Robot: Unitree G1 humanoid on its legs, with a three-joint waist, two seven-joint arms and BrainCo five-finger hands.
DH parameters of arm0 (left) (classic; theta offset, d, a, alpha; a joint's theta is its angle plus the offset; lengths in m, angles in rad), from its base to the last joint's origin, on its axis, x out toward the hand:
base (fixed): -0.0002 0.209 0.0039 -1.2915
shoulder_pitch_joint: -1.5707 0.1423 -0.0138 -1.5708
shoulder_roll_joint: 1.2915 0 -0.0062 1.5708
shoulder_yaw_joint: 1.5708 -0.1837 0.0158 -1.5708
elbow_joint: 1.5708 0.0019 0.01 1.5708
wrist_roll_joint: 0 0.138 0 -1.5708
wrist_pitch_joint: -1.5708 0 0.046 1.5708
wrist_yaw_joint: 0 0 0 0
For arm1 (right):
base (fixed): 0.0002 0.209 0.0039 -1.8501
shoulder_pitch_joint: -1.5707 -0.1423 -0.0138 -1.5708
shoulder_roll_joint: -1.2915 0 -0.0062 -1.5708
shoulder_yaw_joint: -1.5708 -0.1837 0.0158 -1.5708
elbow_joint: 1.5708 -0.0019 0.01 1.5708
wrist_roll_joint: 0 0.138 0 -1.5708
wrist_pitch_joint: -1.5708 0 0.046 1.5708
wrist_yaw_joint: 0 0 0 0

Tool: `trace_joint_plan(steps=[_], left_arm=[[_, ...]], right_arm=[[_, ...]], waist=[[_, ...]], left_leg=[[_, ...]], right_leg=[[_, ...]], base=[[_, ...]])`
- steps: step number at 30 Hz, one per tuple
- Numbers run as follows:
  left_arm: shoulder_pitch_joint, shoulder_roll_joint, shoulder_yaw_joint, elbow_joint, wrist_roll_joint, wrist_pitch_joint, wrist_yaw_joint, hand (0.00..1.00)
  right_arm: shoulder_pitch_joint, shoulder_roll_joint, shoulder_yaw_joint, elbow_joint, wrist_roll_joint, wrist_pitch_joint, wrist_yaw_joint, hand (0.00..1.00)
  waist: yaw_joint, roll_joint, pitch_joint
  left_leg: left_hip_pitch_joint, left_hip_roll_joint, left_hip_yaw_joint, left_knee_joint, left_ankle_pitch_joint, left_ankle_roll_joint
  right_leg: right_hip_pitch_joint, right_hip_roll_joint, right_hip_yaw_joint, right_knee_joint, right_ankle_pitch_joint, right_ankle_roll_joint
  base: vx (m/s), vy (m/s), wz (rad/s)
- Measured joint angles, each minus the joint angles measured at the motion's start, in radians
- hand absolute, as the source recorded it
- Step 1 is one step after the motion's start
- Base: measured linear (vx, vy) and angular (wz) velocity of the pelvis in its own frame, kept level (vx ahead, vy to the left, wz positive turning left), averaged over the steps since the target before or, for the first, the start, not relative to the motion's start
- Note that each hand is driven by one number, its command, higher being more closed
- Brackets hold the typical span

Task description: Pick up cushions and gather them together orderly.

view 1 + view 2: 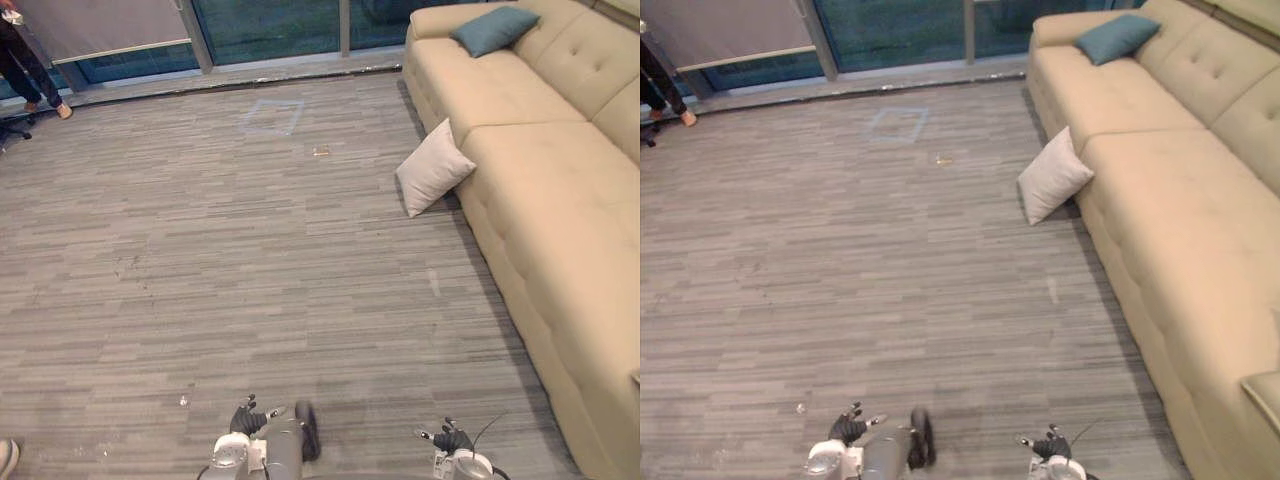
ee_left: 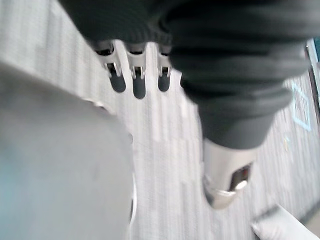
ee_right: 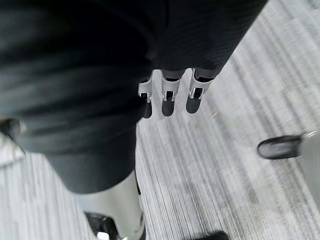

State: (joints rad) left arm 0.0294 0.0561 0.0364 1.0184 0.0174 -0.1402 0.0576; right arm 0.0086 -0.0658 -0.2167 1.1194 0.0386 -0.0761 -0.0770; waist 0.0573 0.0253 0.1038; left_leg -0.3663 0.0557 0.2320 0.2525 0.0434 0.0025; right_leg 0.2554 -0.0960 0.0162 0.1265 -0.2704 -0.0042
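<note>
A pale beige cushion (image 1: 433,167) stands on the floor, leaning against the front of the long tan sofa (image 1: 560,200). A teal cushion (image 1: 494,29) lies on the sofa seat at its far end. My left hand (image 1: 248,418) and right hand (image 1: 452,438) hang low at the near edge of the view, well short of both cushions. In the left wrist view the left hand's fingers (image 2: 139,82) are straight over bare floor. The right hand's fingers (image 3: 170,97) are likewise straight and hold nothing.
Grey striped carpet spreads between me and the sofa. A blue taped square (image 1: 272,116) and a small scrap (image 1: 321,151) mark the floor farther off. A person (image 1: 25,60) stands at the far left by the windows. A shoe tip (image 1: 6,458) shows at the near left.
</note>
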Motion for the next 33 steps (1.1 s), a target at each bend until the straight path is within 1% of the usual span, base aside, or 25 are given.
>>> trace_joint_plan(steps=[1,3,4,7,9,11,12,13,14,15,16,17,18,19,20,21,22,24,26,27,28,29,31,32,33], left_arm=[[-0.007,0.018,-0.016,0.017,0.000,0.000,-0.001,0.00],[-0.020,0.031,-0.016,0.034,-0.001,0.001,0.001,0.00],[-0.019,0.035,-0.017,0.040,0.000,0.006,0.002,0.00],[-0.008,0.031,-0.027,0.056,0.002,0.019,0.003,0.00],[-0.013,0.036,-0.027,0.063,0.005,0.019,0.003,0.00],[-0.018,0.039,-0.027,0.077,0.008,0.021,0.001,0.00],[-0.020,0.039,-0.032,0.082,0.011,0.025,0.001,0.00],[-0.020,0.040,-0.035,0.082,0.012,0.025,0.001,0.00],[-0.017,0.048,-0.036,0.082,0.020,0.025,-0.001,0.00],[-0.009,0.037,-0.035,0.095,0.030,0.025,-0.003,0.00],[-0.009,0.033,-0.034,0.095,0.033,0.025,-0.003,0.00],[-0.008,0.023,-0.022,0.095,0.042,0.024,-0.003,0.00],[-0.003,0.016,-0.011,0.095,0.043,0.023,-0.003,0.00],[0.005,0.001,0.021,0.095,0.044,0.024,-0.001,0.00],[0.012,-0.014,0.059,0.090,0.045,0.024,0.000,0.00],[0.014,-0.017,0.067,0.086,0.045,0.024,-0.001,0.00],[0.025,-0.023,0.097,0.053,0.038,0.025,0.002,0.00],[0.026,-0.014,0.102,0.028,0.037,0.023,0.004,0.00],[0.026,-0.007,0.102,0.001,0.010,0.018,0.004,0.00],[0.026,-0.007,0.102,-0.006,0.005,0.018,0.004,0.00],[0.025,-0.014,0.101,-0.008,-0.006,0.016,0.004,0.00],[0.025,-0.015,0.100,-0.007,-0.007,0.015,0.005,0.00],[0.024,-0.023,0.091,-0.007,-0.021,0.013,0.006,0.00],[0.025,-0.023,0.088,-0.007,-0.023,0.009,0.005,0.00],[0.025,-0.019,0.084,-0.007,-0.023,0.007,0.005,0.00]], right_arm=[[0.010,0.004,0.004,0.000,0.000,-0.003,0.000,0.00],[0.027,0.012,-0.003,0.005,0.002,0.000,0.000,0.00],[0.023,0.015,-0.005,-0.002,0.000,-0.004,0.000,0.00],[0.023,0.003,0.023,-0.035,0.000,-0.017,0.001,0.00],[0.002,0.005,0.030,-0.042,0.000,-0.025,0.003,0.00],[-0.009,0.003,0.027,-0.044,0.000,-0.030,0.005,0.00],[-0.020,-0.001,0.025,-0.043,0.000,-0.030,0.009,0.00],[-0.021,-0.003,0.025,-0.044,0.000,-0.029,0.009,0.00],[-0.011,-0.007,0.025,-0.041,-0.003,-0.024,0.008,0.00],[0.006,-0.019,0.022,-0.034,-0.004,-0.015,0.005,0.00],[0.016,-0.023,0.022,-0.032,-0.007,-0.011,0.005,0.00],[0.034,-0.030,0.009,-0.027,-0.030,-0.005,0.006,0.00],[0.038,-0.032,-0.008,-0.023,-0.040,-0.003,0.007,0.00],[0.042,-0.037,-0.029,-0.026,-0.040,-0.002,0.005,0.00],[0.043,-0.047,-0.033,-0.032,-0.040,0.001,0.005,0.00],[0.042,-0.049,-0.034,-0.032,-0.039,0.004,0.004,0.00],[0.043,-0.048,-0.039,-0.032,-0.038,0.010,-0.003,0.00],[0.046,-0.034,-0.039,-0.036,-0.036,0.010,-0.004,0.00],[0.040,-0.014,-0.060,-0.038,-0.026,0.008,-0.005,0.00],[0.035,-0.014,-0.062,-0.038,-0.026,0.008,-0.005,0.00],[0.020,-0.015,-0.078,-0.037,-0.017,0.008,-0.006,0.00],[0.017,-0.015,-0.078,-0.037,-0.017,0.008,-0.006,0.00],[0.015,-0.020,-0.074,-0.032,-0.018,0.008,-0.008,0.00],[0.022,-0.018,-0.073,-0.014,-0.018,0.010,-0.008,0.00],[0.026,-0.014,-0.073,-0.009,-0.018,0.010,-0.009,0.00]], waist=[[-0.004,-0.025,-0.010],[-0.013,-0.061,0.013],[-0.020,-0.066,0.019],[-0.028,-0.033,0.032],[-0.051,-0.030,0.032],[-0.060,-0.029,0.033],[-0.074,-0.036,0.039],[-0.075,-0.038,0.040],[-0.082,-0.061,0.036],[-0.091,-0.068,0.041],[-0.096,-0.061,0.038],[-0.100,-0.046,0.026],[-0.098,-0.030,0.022],[-0.101,-0.005,0.012],[-0.098,0.020,0.021],[-0.095,0.029,0.022],[-0.082,0.034,0.030],[-0.066,0.010,0.041],[-0.048,-0.014,0.039],[-0.046,-0.012,0.040],[-0.043,-0.007,0.040],[-0.042,-0.006,0.041],[-0.022,0.026,0.032],[-0.012,0.025,0.029],[-0.010,0.018,0.025]], left_leg=[[0.020,-0.033,0.009,0.001,-0.024,0.040],[0.136,-0.082,0.012,-0.013,-0.101,0.057],[0.184,-0.092,0.012,-0.022,-0.127,0.057],[0.423,-0.096,0.023,-0.115,-0.195,0.057],[0.514,-0.085,0.013,-0.157,-0.240,0.064],[0.547,-0.071,0.009,-0.165,-0.266,0.059],[0.596,-0.062,-0.004,-0.181,-0.297,0.055],[0.607,-0.062,-0.006,-0.186,-0.302,0.054],[0.642,-0.080,-0.030,-0.212,-0.304,0.053],[0.703,-0.089,-0.074,-0.217,-0.317,0.037],[0.709,-0.083,-0.088,-0.208,-0.320,0.031],[0.709,-0.062,-0.110,-0.141,-0.324,0.025],[0.692,-0.047,-0.117,-0.079,-0.324,0.021],[0.601,-0.023,-0.132,0.141,-0.312,-0.051],[0.481,0.028,-0.136,0.431,-0.224,-0.168],[0.450,0.044,-0.132,0.514,-0.214,-0.191],[0.353,0.122,-0.078,0.755,-0.238,-0.156],[0.299,0.153,-0.032,0.807,-0.269,-0.117],[0.168,0.154,0.038,0.655,-0.324,-0.061],[0.148,0.147,0.039,0.608,-0.329,-0.059],[0.089,0.087,0.009,0.331,-0.310,-0.074],[0.083,0.069,-0.007,0.247,-0.287,-0.083],[0.060,0.059,-0.088,-0.058,-0.164,-0.145],[0.043,0.071,-0.098,-0.039,-0.068,-0.143],[0.044,0.062,-0.092,-0.026,-0.042,-0.130]], right_leg=[[-0.071,-0.022,0.022,0.168,0.010,0.018],[-0.233,-0.044,0.094,0.625,0.166,0.209],[-0.280,-0.049,0.097,0.753,0.174,0.214],[-0.419,-0.060,0.002,0.930,0.069,0.070],[-0.529,-0.031,-0.083,0.807,-0.003,0.044],[-0.589,0.000,-0.137,0.635,0.000,0.049],[-0.634,0.042,-0.177,0.375,0.082,0.046],[-0.641,0.052,-0.177,0.309,0.113,0.046],[-0.629,0.063,-0.175,0.103,0.216,0.070],[-0.627,0.067,-0.140,0.125,0.315,0.015],[-0.631,0.070,-0.136,0.159,0.327,-0.005],[-0.647,0.072,-0.142,0.262,0.275,-0.052],[-0.639,0.075,-0.146,0.283,0.239,-0.055],[-0.615,0.088,-0.157,0.300,0.196,-0.077],[-0.556,0.116,-0.151,0.279,0.162,-0.090],[-0.534,0.127,-0.152,0.268,0.154,-0.097],[-0.413,0.166,-0.146,0.216,0.122,-0.117],[-0.316,0.172,-0.127,0.174,0.099,-0.124],[-0.186,0.166,-0.071,0.069,0.088,-0.109],[-0.173,0.164,-0.060,0.055,0.086,-0.106],[-0.137,0.142,-0.008,0.021,0.068,-0.084],[-0.126,0.136,0.008,0.015,0.061,-0.080],[-0.088,0.130,0.089,-0.018,0.026,-0.055],[-0.065,0.116,0.135,-0.011,-0.020,-0.036],[-0.059,0.103,0.148,-0.006,-0.033,-0.031]], base=[[0.62,0.281,0.15],[0.67,0.275,0.19],[0.57,0.201,0.01],[0.48,0.137,-0.21],[0.62,0.057,0.01],[0.55,-0.021,0.14],[0.51,-0.055,0.18],[0.77,-0.098,0.39],[0.64,-0.125,0.65],[0.65,-0.137,0.72],[0.65,-0.173,0.63],[0.52,-0.153,0.27],[0.64,-0.188,0.22],[0.77,-0.215,0.06],[0.65,-0.173,0.02],[0.79,-0.171,-0.29],[0.52,-0.075,-0.33],[0.63,-0.093,-0.37],[0.52,-0.045,-0.56],[0.54,0.084,-0.77],[0.38,0.088,-0.64],[0.59,0.196,-1.05],[0.63,0.331,-1.14],[0.56,0.361,-0.93],[0.60,0.354,-0.99]])
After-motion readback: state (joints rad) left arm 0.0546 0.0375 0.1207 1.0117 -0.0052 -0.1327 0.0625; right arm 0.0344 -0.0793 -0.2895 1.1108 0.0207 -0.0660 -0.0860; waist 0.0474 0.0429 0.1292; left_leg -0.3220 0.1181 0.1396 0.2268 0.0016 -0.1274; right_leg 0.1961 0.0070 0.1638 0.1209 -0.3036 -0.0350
